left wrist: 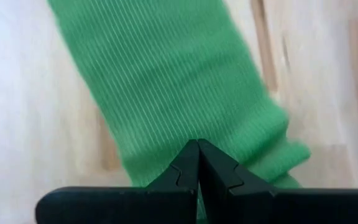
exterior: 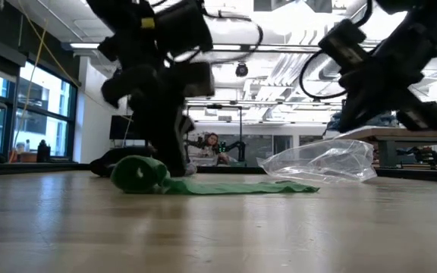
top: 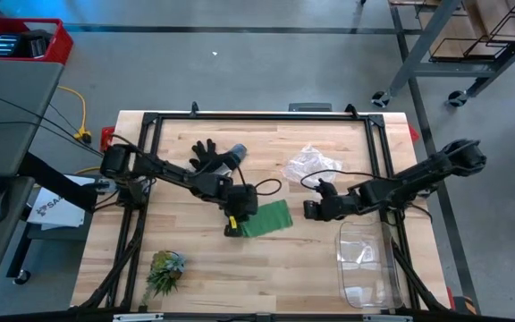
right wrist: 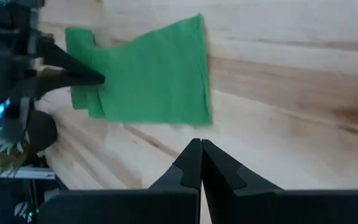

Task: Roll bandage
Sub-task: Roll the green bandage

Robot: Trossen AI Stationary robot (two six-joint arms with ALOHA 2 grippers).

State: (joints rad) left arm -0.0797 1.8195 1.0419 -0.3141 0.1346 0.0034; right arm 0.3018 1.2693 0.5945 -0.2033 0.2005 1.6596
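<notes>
The left end effector has its two dark fingers pressed tight together, with no gap, and it sits down at the rolled end of the soft green fabric bandage; the tips look like they touch the cloth, but I cannot tell if any cloth is pinched between them. The right end effector is also squeezed fully closed and holds nothing; it hangs just beside the flat end of the bandage, apart from it. The bandage lies near the middle of the pale wooden counter. One end is curled up into a small fat roll, and the rest lies flat like a ribbed green strip. The left arm reaches in from the left side of the counter, bent low. The right arm reaches in from the right side, pointing at the bandage.
</notes>
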